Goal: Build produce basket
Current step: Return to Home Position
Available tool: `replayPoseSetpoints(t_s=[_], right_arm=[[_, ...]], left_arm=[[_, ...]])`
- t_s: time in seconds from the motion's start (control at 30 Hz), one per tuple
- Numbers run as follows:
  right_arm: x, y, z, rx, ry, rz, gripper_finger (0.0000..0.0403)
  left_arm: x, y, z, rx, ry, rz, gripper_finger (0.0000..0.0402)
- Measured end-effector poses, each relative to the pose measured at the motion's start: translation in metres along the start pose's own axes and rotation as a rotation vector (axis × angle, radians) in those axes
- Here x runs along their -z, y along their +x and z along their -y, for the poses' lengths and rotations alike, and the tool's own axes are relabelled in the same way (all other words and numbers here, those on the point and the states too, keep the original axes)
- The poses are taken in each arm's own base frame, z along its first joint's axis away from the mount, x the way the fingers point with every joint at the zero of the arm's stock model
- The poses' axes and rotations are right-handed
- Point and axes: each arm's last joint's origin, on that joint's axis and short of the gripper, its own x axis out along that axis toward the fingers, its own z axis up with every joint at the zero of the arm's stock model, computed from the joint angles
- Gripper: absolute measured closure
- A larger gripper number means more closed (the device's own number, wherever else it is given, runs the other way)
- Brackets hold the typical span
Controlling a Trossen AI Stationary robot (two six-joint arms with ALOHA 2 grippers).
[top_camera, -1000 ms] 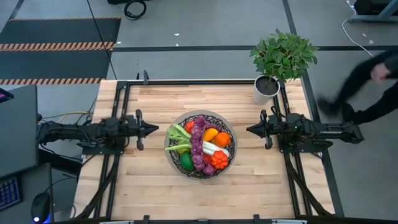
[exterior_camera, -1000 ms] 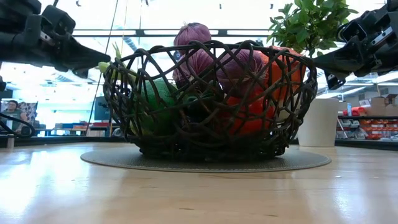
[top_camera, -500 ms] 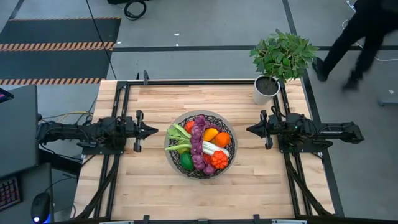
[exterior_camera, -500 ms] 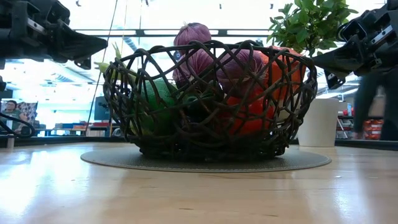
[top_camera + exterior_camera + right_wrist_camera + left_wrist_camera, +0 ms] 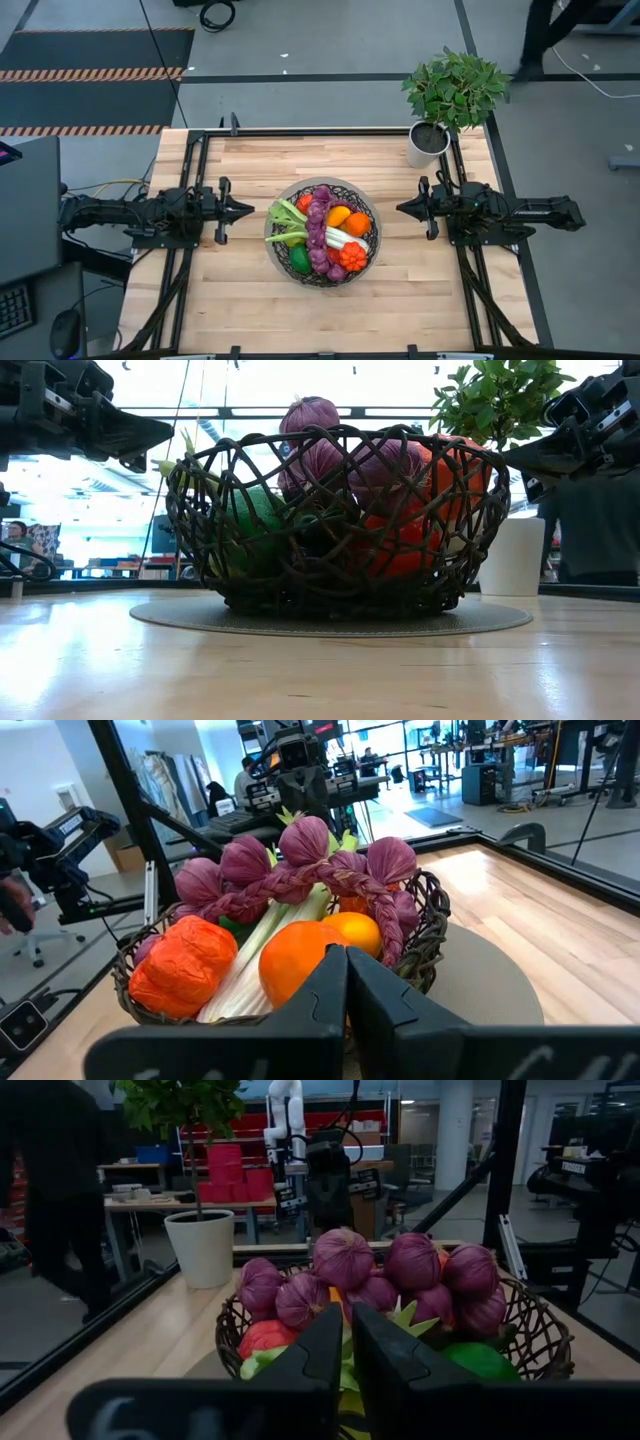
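High view: basket [image 5: 371, 251] between left gripper [image 5: 248, 209], right gripper [image 5: 401, 209]; low view: its side.

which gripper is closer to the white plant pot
Right. The right gripper sits close by the white plant pot; the left gripper is across the basket from it.

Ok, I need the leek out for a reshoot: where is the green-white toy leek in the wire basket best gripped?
Probably take the green-white toy leek by its leafy green end, from above on the left gripper's side: that end pokes over the dark wire-mesh basket's rim, while the purple onion string lies across its white stalk.
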Motion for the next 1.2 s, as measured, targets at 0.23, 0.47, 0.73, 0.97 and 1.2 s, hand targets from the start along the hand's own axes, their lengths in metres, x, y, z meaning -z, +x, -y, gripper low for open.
replayPoseSetpoints(t_s=[0.23,0.47,0.73,0.97,1.2], right_arm=[[-0.0001,0.0000,0.0008,0.027,-0.056,0.004,0.0387],[-0.0003,-0.0001,0.0021,0.071,-0.084,0.009,0.0386],[-0.0003,-0.0001,0.0021,0.070,-0.082,0.009,0.0386],[-0.0003,-0.0001,0.0021,0.070,-0.082,0.009,0.0390],[-0.0003,-0.0001,0.0021,0.070,-0.082,0.009,0.0389]], left_arm=[[0.0000,0.0000,0.0000,0.000,0.000,0.000,0.0373],[0.0001,0.0000,0.0000,0.000,0.000,-0.001,0.0366],[0.0001,0.0000,0.0000,0.000,0.000,-0.001,0.0368],[0.0001,0.0000,0.0000,0.000,0.000,-0.001,0.0373],[0.0001,0.0000,0.0000,0.000,0.000,-0.001,0.0363]])
